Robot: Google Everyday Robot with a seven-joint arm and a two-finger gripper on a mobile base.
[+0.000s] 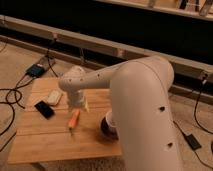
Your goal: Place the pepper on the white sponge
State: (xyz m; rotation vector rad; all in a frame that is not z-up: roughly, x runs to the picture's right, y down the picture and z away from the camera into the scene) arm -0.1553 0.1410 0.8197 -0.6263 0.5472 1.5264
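Observation:
The orange pepper lies on the wooden table, near its middle, with the darker stem end towards the front. The white sponge lies at the back left of the table, to the left of the pepper. My gripper hangs at the end of the big white arm, just above and behind the pepper, to the right of the sponge. It does not touch the pepper.
A black flat rectangular object lies in front of the sponge. A white cup on a dark saucer stands right of the pepper, partly hidden by my arm. Cables and a small box lie on the floor at left.

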